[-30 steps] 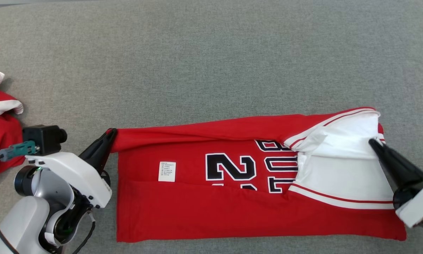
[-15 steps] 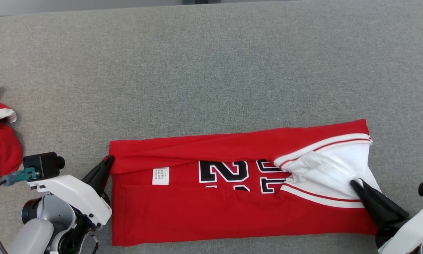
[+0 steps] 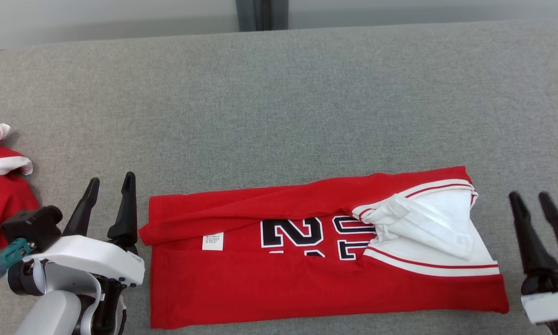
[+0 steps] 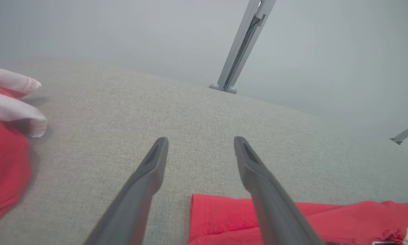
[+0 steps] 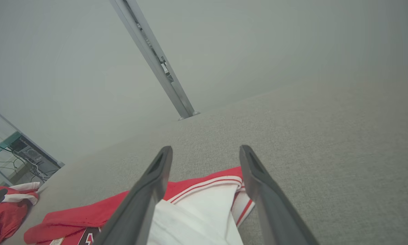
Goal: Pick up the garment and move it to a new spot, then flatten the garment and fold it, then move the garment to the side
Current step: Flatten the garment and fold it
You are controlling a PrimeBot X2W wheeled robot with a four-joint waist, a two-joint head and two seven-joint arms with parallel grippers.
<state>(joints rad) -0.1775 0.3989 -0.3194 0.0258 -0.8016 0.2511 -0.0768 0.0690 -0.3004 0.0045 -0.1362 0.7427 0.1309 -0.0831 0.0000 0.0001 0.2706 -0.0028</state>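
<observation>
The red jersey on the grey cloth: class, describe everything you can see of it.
The red jersey lies on the grey cloth surface, folded lengthwise into a long band. Black, white-edged numerals and a small white label show between the folds. White, red-striped fabric bunches at its right end. It looks a soft knit. Nothing touches it but the surface.

Left tool (image 3: 111, 177) and right tool (image 3: 528, 194) have released the garment (image 3: 279, 284) and now stand open beside it
</observation>
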